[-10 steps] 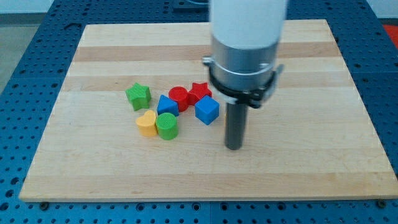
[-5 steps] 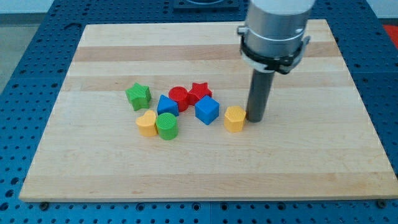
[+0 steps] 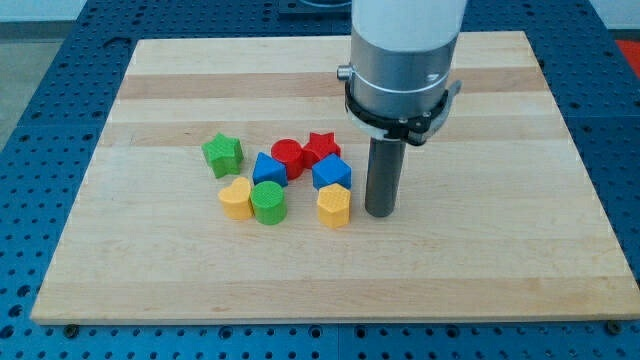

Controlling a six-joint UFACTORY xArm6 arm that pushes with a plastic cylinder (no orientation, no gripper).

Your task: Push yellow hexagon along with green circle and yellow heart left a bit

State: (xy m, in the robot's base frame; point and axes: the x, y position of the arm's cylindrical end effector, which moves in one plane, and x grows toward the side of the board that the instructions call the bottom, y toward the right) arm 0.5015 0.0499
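The yellow hexagon [image 3: 334, 206] is seen near the middle of the wooden board [image 3: 500, 270], as a short, chunky prism with a flat 6-sided top in a slightly lighter yellow than its vertical faces. It is placed just below the blue cube [image 3: 331, 172], apparently touching it, and a little to the view's right of the green circle [image 3: 268, 201], with a narrow strip of bare wood between them.

The green circle is shown as a squat cylinder, pressed against the yellow heart [image 3: 236, 197] on its left. Above these 2, a blue block [image 3: 268, 168] of wedge-like shape, a red circle [image 3: 288, 154] and a red star [image 3: 321, 147] are clustered, and a green star [image 3: 222, 153] is set apart at the view's left of the group.

No claw is carried by the arm; only a straight dark rod is fitted. My tip [image 3: 378, 213] is set down on the board just to the view's right of the yellow hexagon, with a small gap visible, and below-right of the blue cube.
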